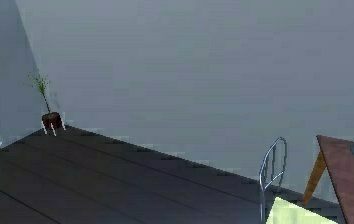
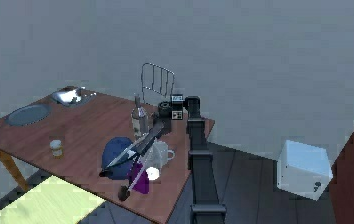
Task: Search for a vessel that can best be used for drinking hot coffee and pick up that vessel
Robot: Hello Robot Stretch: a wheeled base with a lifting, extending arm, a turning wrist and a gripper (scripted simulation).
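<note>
Arm side view: wooden table (image 2: 85, 128) with a clutter of small things. I make out a white mug (image 2: 161, 155) near the table's nearer edge, just left of the arm (image 2: 201, 172). A clear bottle (image 2: 139, 120) stands upright just behind it, a blue lump (image 2: 116, 151) lies to its left, and a purple thing (image 2: 138, 181) sits in front by the edge.

The gripper (image 2: 111, 170) slants across the blue lump and past the mug. I cannot tell whether it touches either. With table clutter behind the fingers, I cannot tell whether it holds anything, nor how the fingers stand.

Farther left on the table are a small jar (image 2: 56, 147), a grey plate (image 2: 27, 115) and a shiny bowl (image 2: 73, 96). A metal chair (image 2: 157, 78) stands behind the table, and a white box (image 2: 307, 165) sits on the floor at the right.

Forward view: a potted plant (image 1: 50, 116) stands in the corner, with dark plank floor (image 1: 135, 185) in front of it.
</note>
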